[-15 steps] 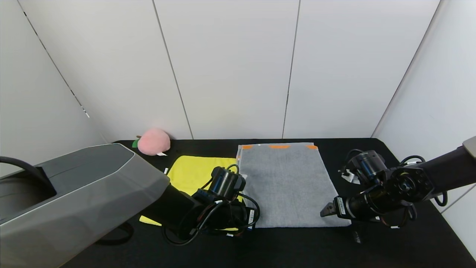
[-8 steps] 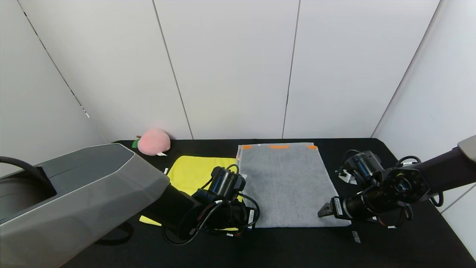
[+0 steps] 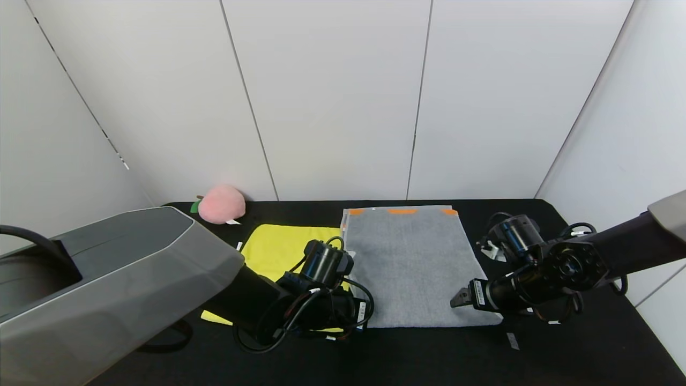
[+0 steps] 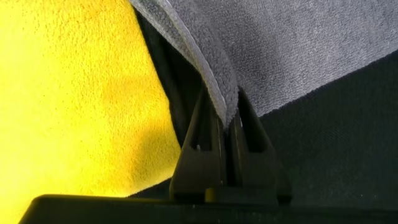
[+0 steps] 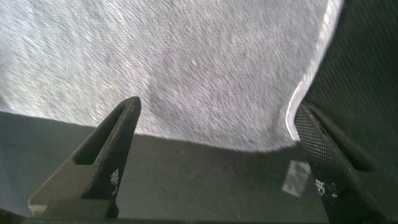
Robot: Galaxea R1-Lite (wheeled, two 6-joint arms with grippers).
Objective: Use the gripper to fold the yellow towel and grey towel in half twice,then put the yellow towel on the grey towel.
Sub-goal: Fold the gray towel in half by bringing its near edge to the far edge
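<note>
The grey towel [image 3: 412, 262] lies flat on the black table, orange patches along its far edge. The yellow towel [image 3: 276, 246] lies flat to its left, partly under my left arm. My left gripper [image 4: 229, 121] is shut on the grey towel's near left corner [image 4: 224, 93], with the yellow towel [image 4: 74, 99] beside it; in the head view its jaws are hidden under the wrist [image 3: 327, 305]. My right gripper [image 3: 459, 300] is open, low over the grey towel's near right corner. In the right wrist view its fingers [image 5: 112, 149] straddle the towel's right edge at the near corner [image 5: 205, 106].
A pink plush peach [image 3: 221, 203] sits at the back left of the table. A small white tag [image 3: 513, 341] lies on the black table [image 3: 589, 343] near the front right. White walls close in behind and at both sides.
My right gripper has moved left and a little forward, from beside the towel's near right corner to over it. The left arm and both towels have not moved.
</note>
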